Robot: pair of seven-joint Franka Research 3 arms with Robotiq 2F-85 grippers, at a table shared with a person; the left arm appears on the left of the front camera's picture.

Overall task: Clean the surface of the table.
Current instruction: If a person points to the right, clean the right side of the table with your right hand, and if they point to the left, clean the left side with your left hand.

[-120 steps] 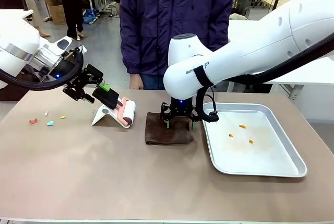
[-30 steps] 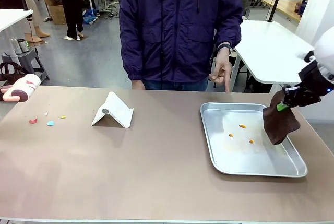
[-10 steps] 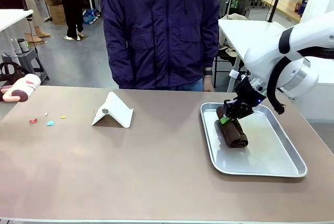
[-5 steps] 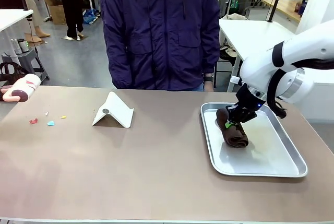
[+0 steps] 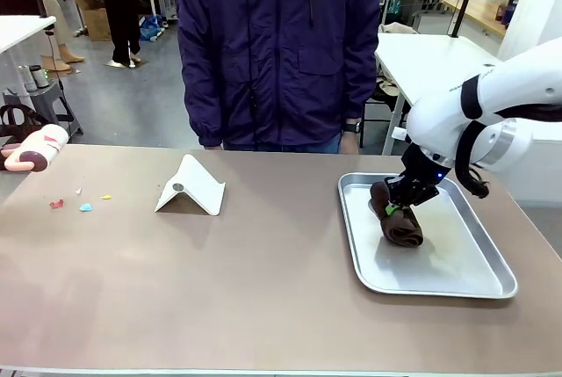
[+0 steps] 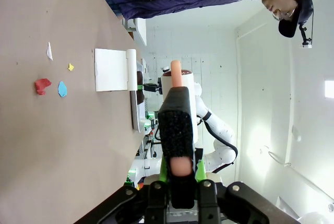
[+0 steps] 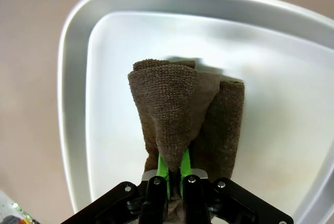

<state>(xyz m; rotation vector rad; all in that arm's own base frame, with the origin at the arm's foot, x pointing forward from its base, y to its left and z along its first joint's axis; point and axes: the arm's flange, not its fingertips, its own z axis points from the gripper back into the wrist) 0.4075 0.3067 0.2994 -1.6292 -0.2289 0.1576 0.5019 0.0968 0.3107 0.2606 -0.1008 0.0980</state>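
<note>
The table (image 5: 263, 280) is stretching across the front view, carrying a silver tray (image 5: 439, 290) on its right side. Inside the tray, the right gripper (image 5: 399, 208) is clamping a rolled brown cloth (image 5: 402, 226) resting on the tray floor. Coloured scraps (image 5: 84, 207) and a white folded stand (image 5: 193, 186) are lying toward the left. The left gripper (image 6: 180, 171) is clenching what looks like a pink-handled lint roller (image 6: 176, 125). A person (image 5: 277, 43) is standing at the far edge.
</note>
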